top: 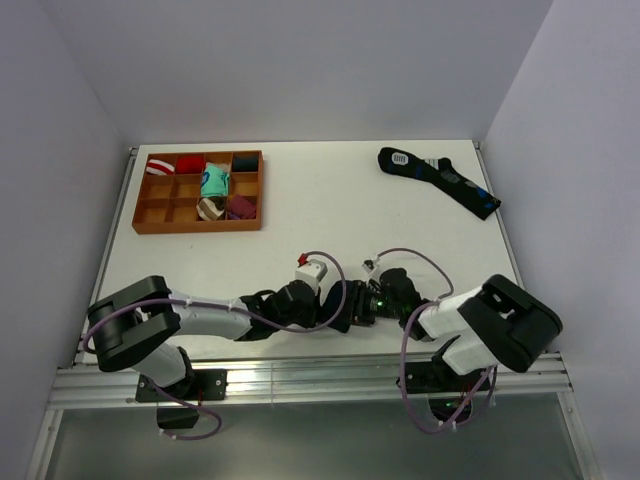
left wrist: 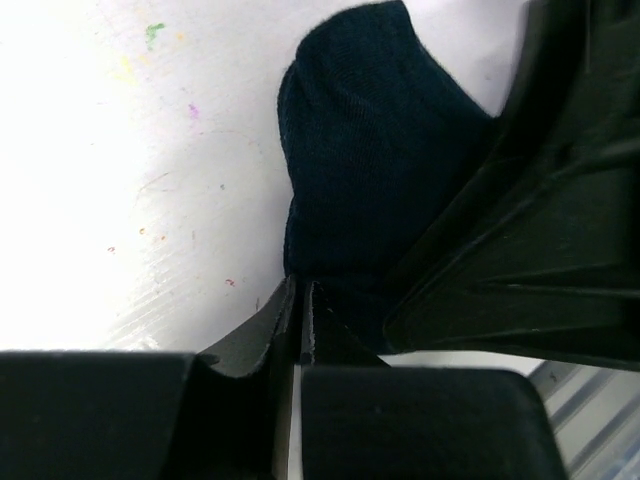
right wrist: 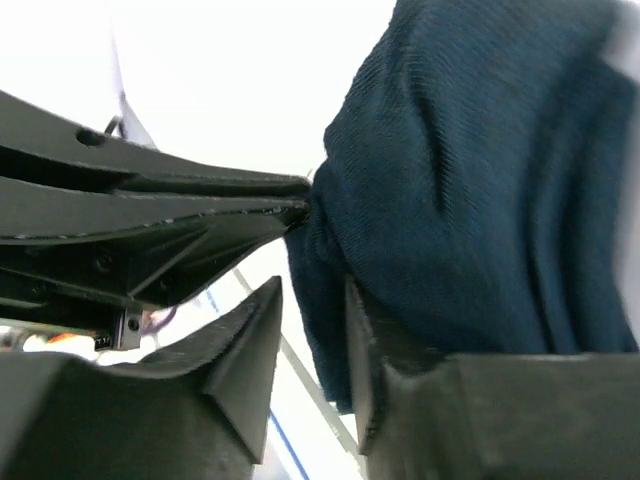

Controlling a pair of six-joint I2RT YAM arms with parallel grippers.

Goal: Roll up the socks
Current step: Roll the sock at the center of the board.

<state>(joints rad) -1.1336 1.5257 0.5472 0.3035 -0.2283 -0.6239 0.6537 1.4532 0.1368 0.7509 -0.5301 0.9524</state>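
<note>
My left jaws were pulled in to a thin slit. Their tips sat right on the near edge of the socks (left wrist: 370,170), and they looked to be pinching a small bit of the cloth there. My right jaws stood a little way apart, not wide. A fold of the same dark cloth hung down in the gap between them, lying against one side but not squeezed, as far as I could see. The tips of my left jaws came in from the side and met the socks just beside my right jaws, so both were touching the same end. From my left jaws the socks ran straight ahead, their long way pointing off from the tips, with the rounded far end lying on the white bench (left wrist: 120,150). From my right jaws the cloth went up and off to one side. So I judged that the roll would have to go along that long way, from my jaws toward the rounded end, and that neither arm was nearer. From above, my jaws hid the socks at the near middle of the bench. The orange tray (top: 197,228) of bright sock bundles (top: 214,184) and the long black sock (top: 440,182) lay well apart, near the far edge.
</note>
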